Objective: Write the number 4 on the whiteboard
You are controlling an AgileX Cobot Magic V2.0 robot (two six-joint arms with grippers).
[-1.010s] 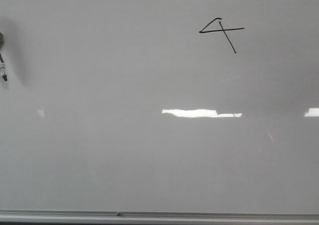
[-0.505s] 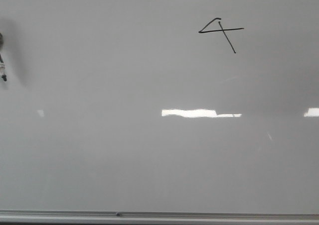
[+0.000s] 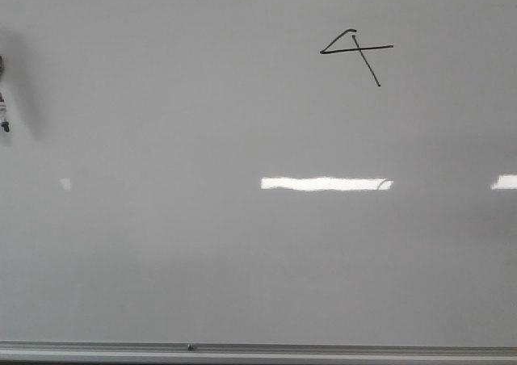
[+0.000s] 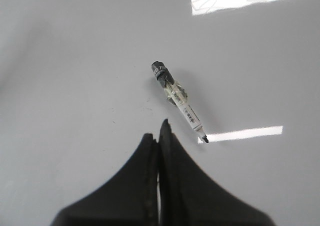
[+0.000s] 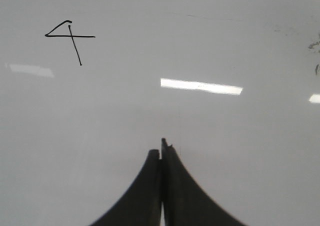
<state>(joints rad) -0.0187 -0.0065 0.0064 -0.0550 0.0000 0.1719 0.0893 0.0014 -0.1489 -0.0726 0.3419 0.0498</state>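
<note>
The whiteboard (image 3: 242,244) fills the front view, with its grey frame strip (image 3: 258,351) along the near edge. The number 4 (image 3: 356,52) is drawn in thin black line at the upper right; it also shows in the right wrist view (image 5: 70,38). A marker (image 4: 178,100) with a black cap end and bare tip lies loose on the board just beyond my left gripper (image 4: 157,132), which is shut and empty. The marker shows at the far left edge of the front view (image 3: 3,111). My right gripper (image 5: 161,148) is shut and empty above bare board, away from the 4.
Bright rectangular light reflections (image 3: 323,184) lie across the board. Faint dark smudges (image 5: 314,51) mark the board at the edge of the right wrist view. Neither arm shows in the front view.
The marker at the left edge has slid slightly further out of the front view. The 4 has shifted a few pixels left with the rest of the view, and the central light reflection has changed shape.
</note>
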